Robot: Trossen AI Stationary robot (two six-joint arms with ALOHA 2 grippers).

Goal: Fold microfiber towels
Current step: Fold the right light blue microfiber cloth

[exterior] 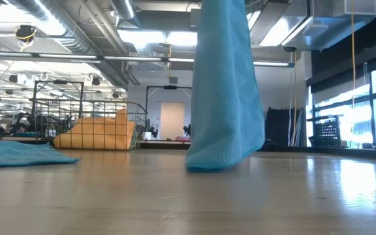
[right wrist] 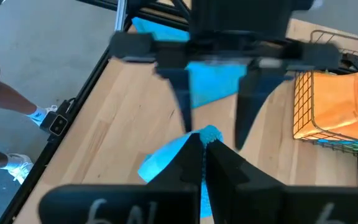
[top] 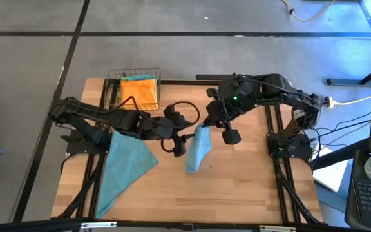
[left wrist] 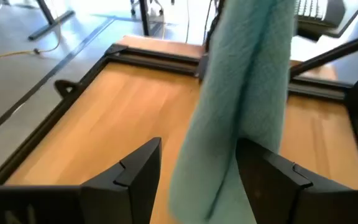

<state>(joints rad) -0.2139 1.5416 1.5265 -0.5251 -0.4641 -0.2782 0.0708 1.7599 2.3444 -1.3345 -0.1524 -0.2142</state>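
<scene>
I'm holding a teal towel [top: 198, 149] up by its top corner w/ my right jaws [right wrist: 202, 138], pinched tight on the cloth. It's hanging limp over the desk [top: 237, 187], bottom edge just touching the wood near the middle. My left jaws [left wrist: 197, 171] are standing half open, fingers either side of the hanging cloth, not clamped yet.

Risks, as I'm judging them:
- The right pinch looks to be on only a small bit of corner, so a tug could slip it free and the towel drops in a heap.
- If the left closes on a bunched fold instead of a single edge, the fold comes out crooked.

A 2nd teal towel [top: 124, 169] is lying flat on the left; an orange towel [top: 139, 91] is sitting in the wire basket [top: 113, 78] at the back.
</scene>
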